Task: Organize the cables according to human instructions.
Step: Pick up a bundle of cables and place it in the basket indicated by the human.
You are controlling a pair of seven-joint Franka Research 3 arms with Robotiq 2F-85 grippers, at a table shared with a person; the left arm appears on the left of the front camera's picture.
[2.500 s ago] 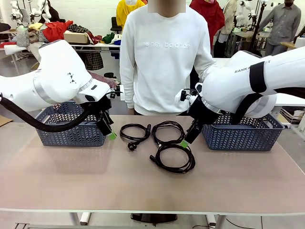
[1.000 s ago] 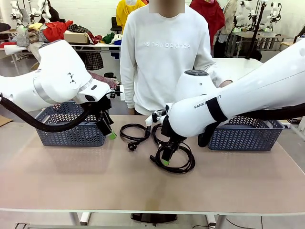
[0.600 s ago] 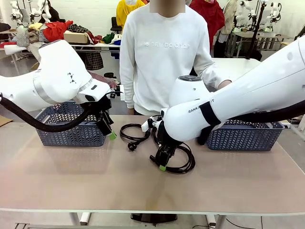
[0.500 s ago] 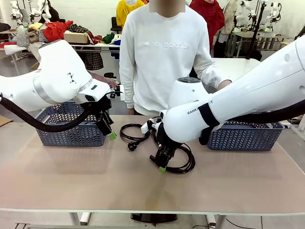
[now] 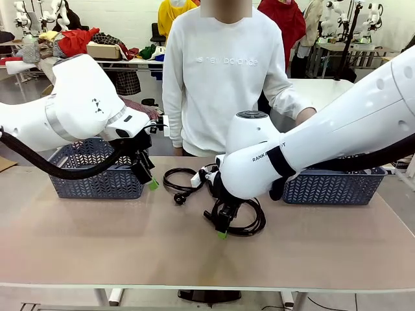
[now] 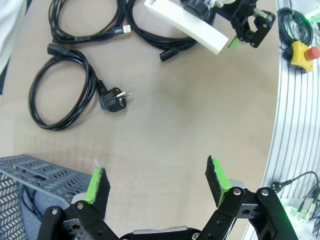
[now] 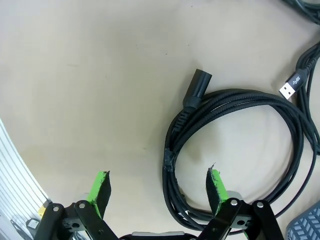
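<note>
– Where is the right claw (image 5: 222,230)?
– Pointing down, low over a coiled cable (image 7: 240,95) on the worktop (image 5: 97,240), fingers apart.
– And the left claw (image 6: 157,180)?
– By the basket (image 5: 97,184), fingers apart too.

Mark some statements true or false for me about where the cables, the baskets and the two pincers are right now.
1. The right pincer is open, low over the near coiled cable. True.
2. The left pincer grips the wall-plug cable. False: it is open over bare table beside the left basket, and that cable lies apart from it on the table.
3. A basket stands at each end of the table. True: the right basket faces the left one.
4. The USB cable lies in the right basket. False: it lies on the table, next to the near coiled cable.
</note>
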